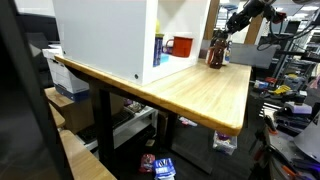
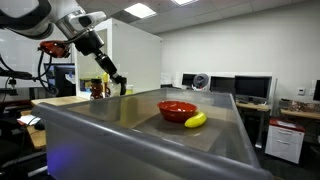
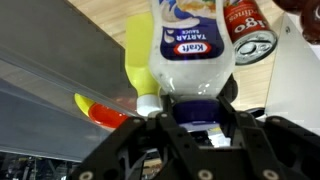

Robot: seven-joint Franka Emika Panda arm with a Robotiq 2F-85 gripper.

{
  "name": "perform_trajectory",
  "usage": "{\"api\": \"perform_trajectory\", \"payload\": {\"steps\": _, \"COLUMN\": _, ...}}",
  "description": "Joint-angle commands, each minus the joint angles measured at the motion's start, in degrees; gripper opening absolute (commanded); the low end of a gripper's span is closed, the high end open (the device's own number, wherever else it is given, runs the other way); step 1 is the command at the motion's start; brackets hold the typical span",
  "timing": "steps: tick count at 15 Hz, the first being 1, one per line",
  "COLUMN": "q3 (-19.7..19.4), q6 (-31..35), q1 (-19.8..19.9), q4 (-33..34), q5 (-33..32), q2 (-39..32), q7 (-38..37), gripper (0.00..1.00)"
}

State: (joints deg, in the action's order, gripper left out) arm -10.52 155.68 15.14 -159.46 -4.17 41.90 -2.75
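Observation:
In the wrist view a white Kraft tartar sauce bottle (image 3: 192, 45) fills the centre, and my gripper (image 3: 195, 108) is shut on its dark blue cap, one black finger on each side. A yellow squeeze bottle (image 3: 138, 60) stands touching it on one side and a red-labelled can (image 3: 250, 30) on the other. In both exterior views the gripper (image 1: 222, 38) (image 2: 118, 82) is at the far end of the wooden table (image 1: 210, 95), over the cluster of bottles (image 1: 216, 52) (image 2: 97, 88).
A large white box (image 1: 105, 40) takes up one end of the table, with a red mug (image 1: 181, 45) in its open side. A red bowl (image 2: 177, 110) and a banana (image 2: 195, 120) lie on the grey surface. Desks and monitors stand behind.

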Motion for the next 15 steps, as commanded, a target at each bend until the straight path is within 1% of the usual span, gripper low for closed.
{"api": "perform_trajectory", "payload": {"steps": 1, "q3": 0.44, "q6": 2.52, "q1": 0.67, "q4": 0.09, "q5": 0.16, "q2": -1.17, "q7": 1.29, "gripper": 0.21}}
{"api": "perform_trajectory", "payload": {"steps": 2, "q3": 0.43, "q6": 2.46, "q1": 0.58, "q4": 0.10, "q5": 0.18, "q2": -1.08, "q7": 1.39, "gripper": 0.24}}
{"api": "perform_trajectory", "payload": {"steps": 3, "q3": 0.57, "q6": 2.23, "q1": 0.69, "q4": 0.10, "q5": 0.19, "q2": -0.90, "q7": 1.21, "gripper": 0.71}}
{"api": "perform_trajectory", "payload": {"steps": 4, "q3": 0.74, "q6": 1.98, "q1": 0.81, "q4": 0.09, "q5": 0.12, "q2": -0.61, "q7": 1.07, "gripper": 0.71}}
{"api": "perform_trajectory", "payload": {"steps": 5, "q3": 0.83, "q6": 1.83, "q1": 0.87, "q4": 0.12, "q5": 0.08, "q2": -0.49, "q7": 1.03, "gripper": 0.75}}
{"api": "perform_trajectory", "payload": {"steps": 9, "q3": 1.34, "q6": 0.35, "q1": 1.05, "q4": 0.39, "q5": 0.07, "q2": 0.62, "q7": 0.67, "gripper": 0.95}}
{"api": "perform_trajectory", "payload": {"steps": 12, "q3": 1.56, "q6": -0.38, "q1": 1.10, "q4": 0.45, "q5": 0.12, "q2": 1.21, "q7": 0.53, "gripper": 1.00}}
{"api": "perform_trajectory", "payload": {"steps": 15, "q3": 1.83, "q6": -1.38, "q1": 1.10, "q4": 0.50, "q5": 0.24, "q2": 2.46, "q7": 0.36, "gripper": 1.00}}
